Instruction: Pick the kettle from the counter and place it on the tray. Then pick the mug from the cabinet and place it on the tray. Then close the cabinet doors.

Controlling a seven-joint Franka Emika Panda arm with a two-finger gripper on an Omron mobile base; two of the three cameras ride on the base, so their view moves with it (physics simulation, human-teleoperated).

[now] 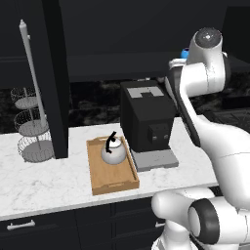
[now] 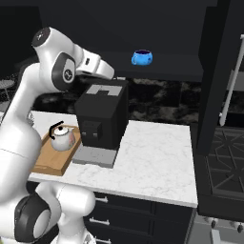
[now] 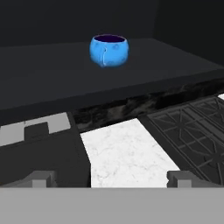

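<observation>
The silver-grey kettle (image 1: 113,151) (image 2: 62,138) stands upright on the wooden tray (image 1: 111,183) (image 2: 47,164), which lies on the white marble counter (image 1: 44,180) (image 2: 152,152). On the dark shelf of the cabinet (image 3: 52,70) sits the blue mug (image 3: 109,50) (image 2: 142,57), with a sliver of the mug (image 1: 185,52) peeking past the arm. My gripper (image 3: 111,180) (image 2: 109,73) is open and empty. It hovers above the coffee machine, level with the shelf and short of the mug. Both cabinet doors (image 1: 53,73) (image 2: 219,71) stand open.
A big black coffee machine (image 1: 146,117) (image 2: 102,114) stands right of the tray, under my hand. A wire basket stand (image 1: 31,129) is at the counter's left end. A black stove (image 2: 224,162) (image 3: 192,127) adjoins the counter on the right.
</observation>
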